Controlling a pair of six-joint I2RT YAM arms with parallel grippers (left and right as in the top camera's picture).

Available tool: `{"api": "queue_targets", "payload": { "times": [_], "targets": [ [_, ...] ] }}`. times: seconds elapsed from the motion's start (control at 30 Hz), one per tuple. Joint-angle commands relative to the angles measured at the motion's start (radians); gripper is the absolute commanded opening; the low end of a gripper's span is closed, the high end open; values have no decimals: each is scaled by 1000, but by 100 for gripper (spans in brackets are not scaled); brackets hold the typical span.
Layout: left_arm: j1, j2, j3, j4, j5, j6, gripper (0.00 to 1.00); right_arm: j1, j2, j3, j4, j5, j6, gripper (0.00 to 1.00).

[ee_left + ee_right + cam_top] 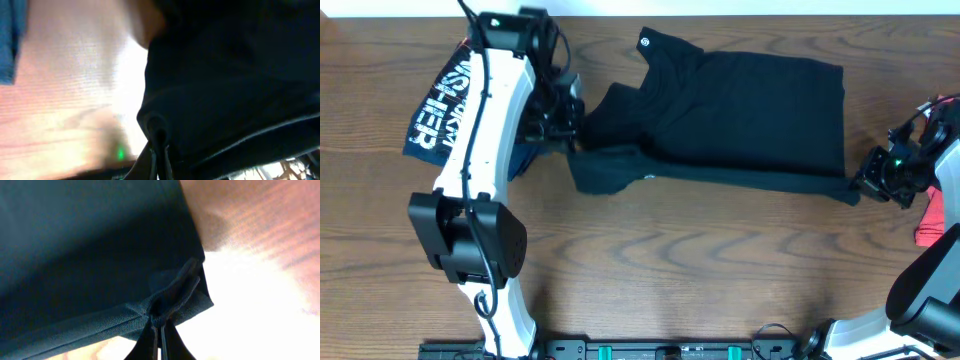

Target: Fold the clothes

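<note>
A black T-shirt [740, 110] lies across the middle of the wooden table, partly folded, with a small white round logo [645, 41] at the end of its far sleeve. My left gripper [572, 140] is shut on the shirt's left edge by the sleeve; in the left wrist view the black cloth [235, 85] bunches at the closed fingertips [159, 137]. My right gripper [860, 185] is shut on the shirt's front right corner; the right wrist view shows the hem corner [180, 292] pinched between the fingers [160, 325].
A navy printed garment [445, 105] lies at the far left under my left arm [485, 150]. A red garment [932, 215] sits at the right edge beside the right arm. Bare wood [700, 270] stretches along the table's front.
</note>
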Motion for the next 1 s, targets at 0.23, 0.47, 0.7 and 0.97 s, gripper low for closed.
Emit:
{"api": "queue_targets", "payload": {
  "times": [0.23, 0.47, 0.7, 0.97],
  "targets": [
    [-16, -87, -394, 39, -16, 10, 6, 5, -21, -19, -92, 204, 72, 1],
    [-36, -172, -603, 93, -9, 4, 6, 6, -21, -19, -140, 246, 75, 1],
    [-36, -264, -698, 104, -10, -17, 12, 6, -21, -19, -171, 293, 79, 12],
    [-36, -293, -700, 109, -10, -16, 34, 6, -21, -18, -132, 304, 96, 51]
  ]
}}
